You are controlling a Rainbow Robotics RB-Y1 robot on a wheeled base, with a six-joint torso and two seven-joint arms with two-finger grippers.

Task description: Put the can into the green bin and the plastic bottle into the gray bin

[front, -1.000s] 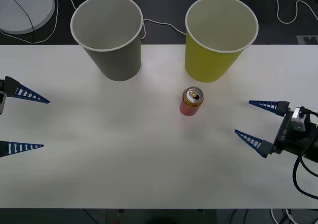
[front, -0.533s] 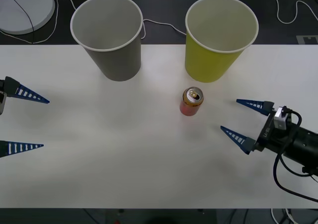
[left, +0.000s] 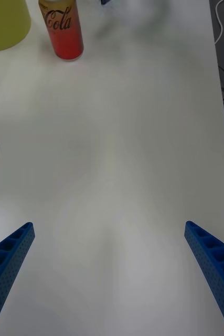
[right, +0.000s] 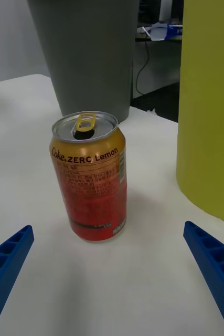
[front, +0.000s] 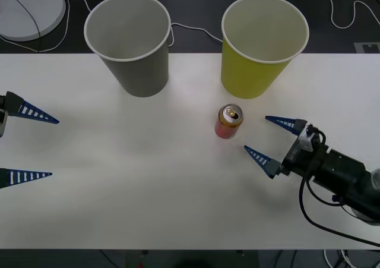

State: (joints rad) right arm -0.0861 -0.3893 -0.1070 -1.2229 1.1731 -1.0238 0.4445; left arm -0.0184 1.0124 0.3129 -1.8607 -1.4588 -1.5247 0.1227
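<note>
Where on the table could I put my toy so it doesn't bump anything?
The big bare patch of table between the left gripper and the can. It is crowded by the can, where the right gripper reaches in below the green cup.

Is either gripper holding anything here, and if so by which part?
Nothing is held. The right gripper is open beside the can, not touching it; the left gripper is open at the table's left edge.

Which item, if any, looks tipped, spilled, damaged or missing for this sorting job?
Nothing is tipped or spilled: the can, the green bin and the gray bin stand upright. One oddity: no plastic bottle is on the table. The can's tab is already open.
</note>
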